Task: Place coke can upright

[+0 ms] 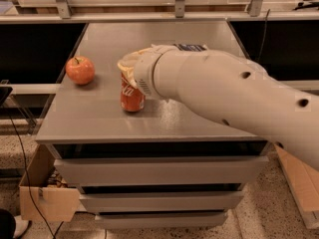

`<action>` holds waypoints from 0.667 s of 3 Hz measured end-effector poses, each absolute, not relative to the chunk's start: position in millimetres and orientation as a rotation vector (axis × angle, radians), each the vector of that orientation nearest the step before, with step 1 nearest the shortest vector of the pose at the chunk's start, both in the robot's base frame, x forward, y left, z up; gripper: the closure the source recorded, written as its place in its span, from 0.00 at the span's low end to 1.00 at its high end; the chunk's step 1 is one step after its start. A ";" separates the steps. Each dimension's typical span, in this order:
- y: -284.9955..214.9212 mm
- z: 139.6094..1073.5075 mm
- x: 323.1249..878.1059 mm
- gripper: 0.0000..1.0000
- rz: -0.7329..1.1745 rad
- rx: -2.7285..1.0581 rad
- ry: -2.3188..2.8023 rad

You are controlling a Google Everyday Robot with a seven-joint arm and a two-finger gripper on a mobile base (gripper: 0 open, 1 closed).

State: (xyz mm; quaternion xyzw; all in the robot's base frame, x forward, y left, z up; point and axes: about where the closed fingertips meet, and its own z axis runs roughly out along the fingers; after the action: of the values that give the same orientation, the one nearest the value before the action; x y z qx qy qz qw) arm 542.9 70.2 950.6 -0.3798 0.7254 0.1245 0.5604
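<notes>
The coke can [131, 96] is red-orange with white lettering and stands upright on the grey table top [164, 118], left of centre. My gripper [130, 68] is at the end of a thick white arm that comes in from the right, and it sits directly over the can's top, hiding the upper rim. A round red-orange apple [80, 69] lies to the left of the can, apart from it.
The table is a grey cabinet with drawers [154, 173] below its front edge. A metal rail and shelf frame [174, 14] run behind it. A cardboard box [42, 193] sits on the floor at the lower left.
</notes>
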 end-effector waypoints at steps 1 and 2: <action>70.1 951.0 537.5 0.13 0.304 -0.893 1.722; 68.9 951.9 529.5 0.00 0.317 -0.893 1.742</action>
State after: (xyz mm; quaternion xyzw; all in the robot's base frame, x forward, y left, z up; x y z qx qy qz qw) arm 529.5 68.9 951.9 -0.3768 0.7350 0.1340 0.5476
